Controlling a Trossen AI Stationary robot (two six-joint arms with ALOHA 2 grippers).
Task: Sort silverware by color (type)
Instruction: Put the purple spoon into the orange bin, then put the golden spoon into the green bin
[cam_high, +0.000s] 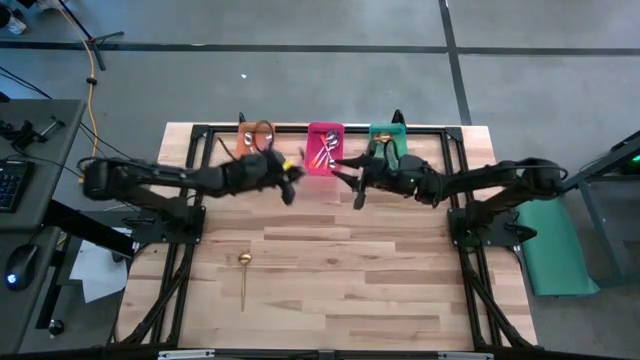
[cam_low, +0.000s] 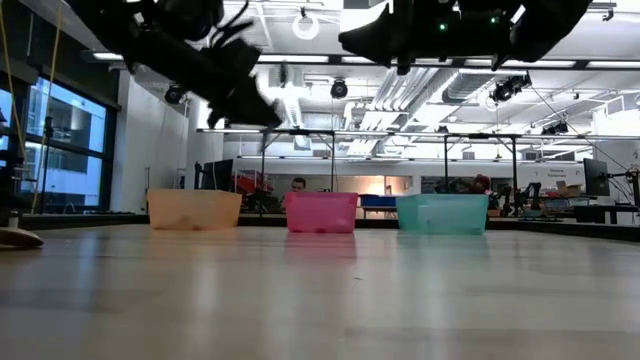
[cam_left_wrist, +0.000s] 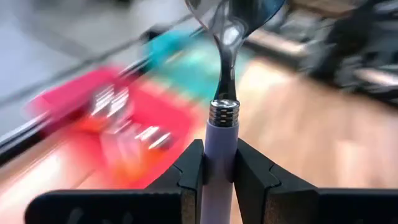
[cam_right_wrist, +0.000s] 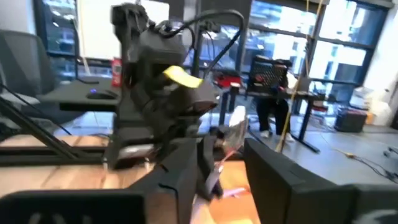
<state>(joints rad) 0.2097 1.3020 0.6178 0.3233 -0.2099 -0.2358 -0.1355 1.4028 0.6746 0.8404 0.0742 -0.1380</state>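
Note:
My left gripper (cam_left_wrist: 217, 177) is shut on a spoon with a pale purple handle and a silver bowl (cam_left_wrist: 239, 12). In the high view it hovers above the table just left of the pink bin (cam_high: 325, 133), which holds several spoons (cam_high: 322, 153). My right gripper (cam_high: 352, 182) hangs open in the air in front of the green bin (cam_high: 385, 132), facing the left gripper (cam_right_wrist: 155, 93). An all-gold spoon (cam_high: 244, 272) lies flat on the table's near left part. The orange bin (cam_high: 258, 132) stands left of the pink one. My left gripper pinches the spoon's purple handle (cam_left_wrist: 219, 146) between its two fingers, just behind the silver collar. The fingers lie along the handle, and the neck and bowl stick out forward past the fingertips. The spoon is lifted clear of the table.
Three bins stand in a row at the table's far edge: orange (cam_low: 193, 208), pink (cam_low: 321, 211), green (cam_low: 441, 213). A black frame runs along the table's edges (cam_high: 200, 130). The two grippers are close together in front of the pink bin. Bare wood (cam_high: 380, 280) fills the near half.

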